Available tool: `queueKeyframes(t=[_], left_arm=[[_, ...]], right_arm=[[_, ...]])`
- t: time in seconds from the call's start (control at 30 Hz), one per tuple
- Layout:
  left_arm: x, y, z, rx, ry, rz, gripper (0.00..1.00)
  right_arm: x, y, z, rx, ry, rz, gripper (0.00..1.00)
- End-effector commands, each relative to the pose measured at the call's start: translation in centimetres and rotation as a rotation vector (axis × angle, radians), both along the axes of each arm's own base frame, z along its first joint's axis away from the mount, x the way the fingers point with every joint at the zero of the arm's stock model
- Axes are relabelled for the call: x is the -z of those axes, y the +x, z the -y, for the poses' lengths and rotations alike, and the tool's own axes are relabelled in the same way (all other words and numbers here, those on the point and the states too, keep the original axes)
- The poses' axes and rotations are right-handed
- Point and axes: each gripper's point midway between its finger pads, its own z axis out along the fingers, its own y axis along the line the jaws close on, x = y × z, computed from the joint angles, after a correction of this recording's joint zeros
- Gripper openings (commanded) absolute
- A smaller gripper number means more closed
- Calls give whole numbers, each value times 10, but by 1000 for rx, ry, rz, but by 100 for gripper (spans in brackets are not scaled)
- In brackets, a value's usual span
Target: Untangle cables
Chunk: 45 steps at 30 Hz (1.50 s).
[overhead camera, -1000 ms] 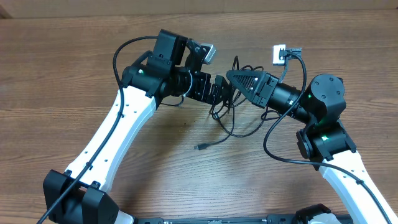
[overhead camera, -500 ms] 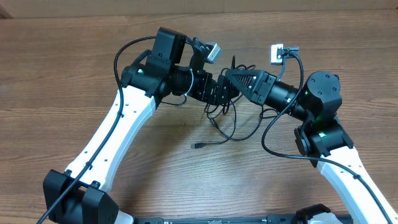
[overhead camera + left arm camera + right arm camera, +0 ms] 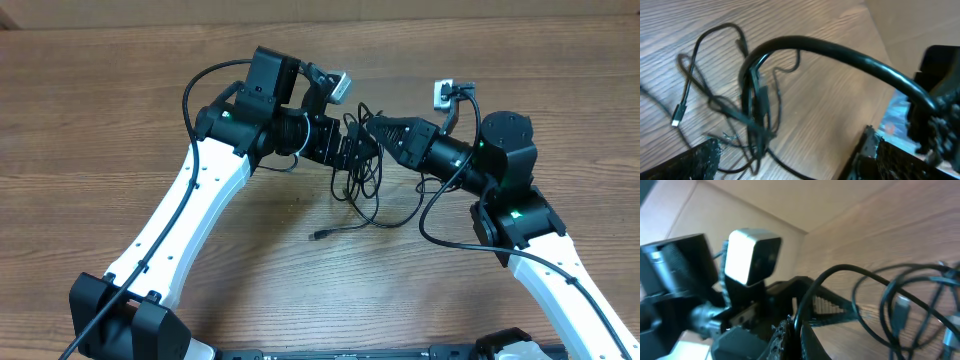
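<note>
The cables (image 3: 362,188) are a loose tangle of thin black cords on the wooden table, hanging below both grippers. One plug end (image 3: 318,236) lies out to the front left. My right gripper (image 3: 369,126) is shut on one black cord, which runs up from between its jaws (image 3: 796,330) and arcs toward the rest of the cables (image 3: 900,307). My left gripper (image 3: 352,150) faces it, almost touching, and is open wide. In the left wrist view the cables (image 3: 754,112) hang between and beyond its fingers (image 3: 696,161), and a plug (image 3: 676,121) lies on the wood.
The wooden table (image 3: 120,120) runs to a pale wall (image 3: 500,8) at the back. The left wrist camera (image 3: 751,255) sits close in front of the right gripper. Both arms' own thick black wires loop near the tangle.
My right gripper has turned and moved down with its cord. The tangle has shifted a little left. The left gripper stays open.
</note>
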Motion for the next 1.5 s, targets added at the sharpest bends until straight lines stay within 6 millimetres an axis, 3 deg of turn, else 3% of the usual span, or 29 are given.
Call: queueKeyframes(t=[0.0, 0.1, 0.23, 0.43, 0.5, 0.77, 0.93, 1.1, 1.27, 1.47], left_arm=[[18, 13, -20, -98, 139, 19, 100], [32, 17, -38, -208, 236, -25, 100], [34, 16, -41, -221, 247, -40, 100], [35, 19, -45, -239, 270, -29, 100], [39, 22, -53, -273, 310, -23, 100], [51, 36, -102, -597, 464, -76, 100], [55, 42, -139, -726, 477, -147, 100], [58, 45, -177, -819, 487, -197, 99], [59, 47, -195, -862, 490, -215, 99], [59, 48, -198, -868, 489, -218, 99]], right_arm=[[5, 12, 13, 91, -73, 17, 8], [25, 14, 22, 134, -143, -31, 16], [44, 11, 23, 114, -215, -55, 27], [95, 7, 24, 44, -350, -143, 59], [112, 5, 22, 3, -383, -168, 64], [151, -9, -13, -214, -410, -169, 75], [149, -15, -44, -256, -449, -82, 81], [153, -15, -64, -232, -606, 66, 83], [161, -7, -73, -194, -781, 215, 83], [179, 7, -88, -240, -858, 352, 80]])
